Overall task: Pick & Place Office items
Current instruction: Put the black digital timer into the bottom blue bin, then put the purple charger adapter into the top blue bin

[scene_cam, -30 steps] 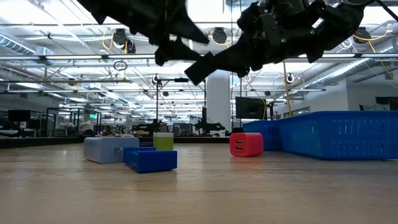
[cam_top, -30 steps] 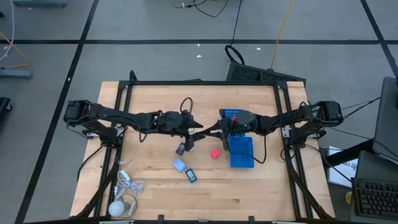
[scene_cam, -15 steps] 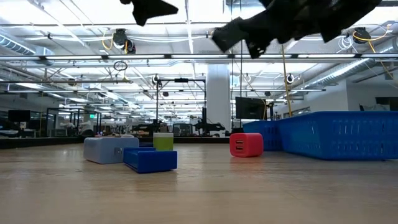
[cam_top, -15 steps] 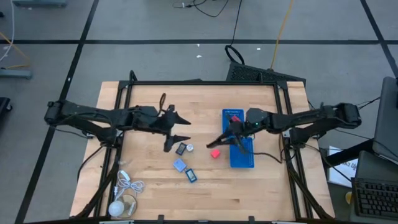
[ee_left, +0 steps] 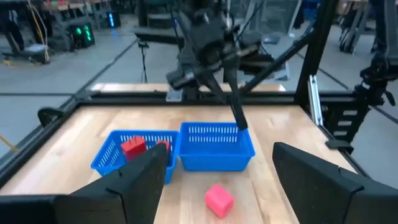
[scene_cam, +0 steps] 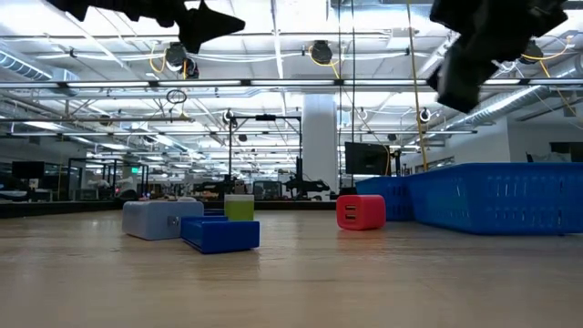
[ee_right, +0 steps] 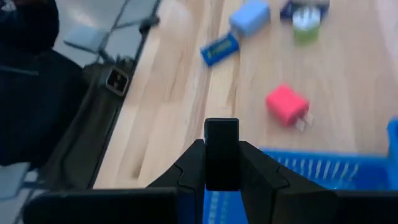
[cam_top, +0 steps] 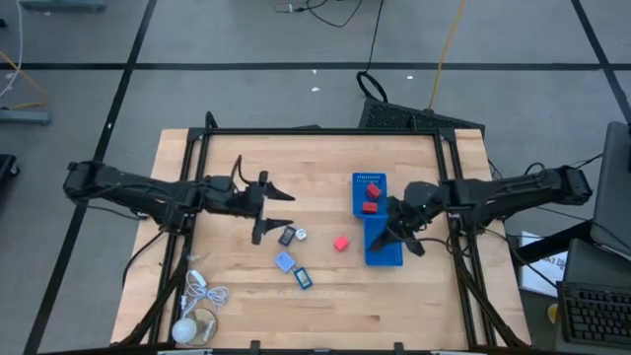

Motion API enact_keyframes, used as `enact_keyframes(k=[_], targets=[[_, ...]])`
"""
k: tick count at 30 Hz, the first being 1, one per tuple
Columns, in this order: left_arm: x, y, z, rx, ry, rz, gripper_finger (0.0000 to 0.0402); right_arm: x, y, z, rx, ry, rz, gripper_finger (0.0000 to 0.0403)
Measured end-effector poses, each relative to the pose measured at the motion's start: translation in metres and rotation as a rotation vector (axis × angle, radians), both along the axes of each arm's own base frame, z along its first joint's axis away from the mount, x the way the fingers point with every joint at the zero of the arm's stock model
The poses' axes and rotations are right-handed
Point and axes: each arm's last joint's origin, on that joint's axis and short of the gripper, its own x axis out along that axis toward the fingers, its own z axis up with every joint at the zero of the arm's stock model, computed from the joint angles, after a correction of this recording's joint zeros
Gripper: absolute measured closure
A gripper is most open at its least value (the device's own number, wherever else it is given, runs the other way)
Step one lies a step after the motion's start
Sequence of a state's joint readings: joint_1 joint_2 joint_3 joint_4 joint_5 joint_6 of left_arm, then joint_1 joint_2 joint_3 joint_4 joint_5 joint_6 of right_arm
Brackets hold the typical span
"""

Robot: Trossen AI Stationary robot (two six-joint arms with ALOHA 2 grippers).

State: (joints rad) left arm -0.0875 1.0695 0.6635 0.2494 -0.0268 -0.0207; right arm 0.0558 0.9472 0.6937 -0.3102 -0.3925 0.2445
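My right gripper [cam_top: 399, 240] hangs over the near blue tray [cam_top: 386, 258], shut on a small black block [ee_right: 221, 146]. My left gripper [cam_top: 276, 215] hovers open left of centre, touching nothing. Lying flat on the table are a red cube [cam_top: 341, 243], a pale grey-blue block [cam_top: 285, 261], a blue block [cam_top: 303, 279] and a black piece [cam_top: 287, 236] with a small white-and-green piece [cam_top: 301, 234] beside it. Two red pieces [cam_top: 371, 197] lie in the far blue tray [cam_top: 357, 182]. In the low view both grippers are high above the table, the left one [scene_cam: 205, 18] and the right one [scene_cam: 465, 68]. My right gripper pinches the black block between its two fingers [ee_right: 186, 171]; the block's free end [ee_right: 221, 127] stands out past the fingertips. The fingers slant downward from the table's right side. The block is lifted clear, above the near tray's rim [ee_right: 298, 163].
A coiled white cable [cam_top: 205, 293] with a round white object [cam_top: 187, 330] lies at the near left corner. The two blue trays stand end to end right of centre. A black frame runs along the far edge and both sides of the table. Bare wood shows across the far half.
The two grippers, close together at the table's middle a second ago, have drawn apart. The left one has pulled back toward the left edge. The right one has swung toward the right and near edges, now over the near tray. The items on the table have kept still.
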Motion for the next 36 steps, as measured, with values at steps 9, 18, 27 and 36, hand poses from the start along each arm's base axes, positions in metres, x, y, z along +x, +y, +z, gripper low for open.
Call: enact_keyframes(k=[9, 18, 27, 36], targets=[[-0.005, 0.006, -0.002, -0.010, 0.003, 0.027, 0.0105, -0.001, 0.009, -0.020, -0.035, 0.171, -0.026, 0.0345], [-0.006, 0.010, -0.006, -0.059, 0.050, 0.054, 0.0105, 0.000, 0.010, -0.052, -0.047, 0.273, -0.039, 0.0339], [-0.004, 0.010, -0.008, -0.088, 0.055, 0.059, 0.0105, 0.000, 0.010, -0.060, -0.054, 0.261, -0.053, 0.0284], [-0.003, 0.010, -0.010, -0.088, 0.074, 0.060, 0.0105, 0.006, 0.005, -0.055, -0.041, 0.181, -0.078, 0.0279]])
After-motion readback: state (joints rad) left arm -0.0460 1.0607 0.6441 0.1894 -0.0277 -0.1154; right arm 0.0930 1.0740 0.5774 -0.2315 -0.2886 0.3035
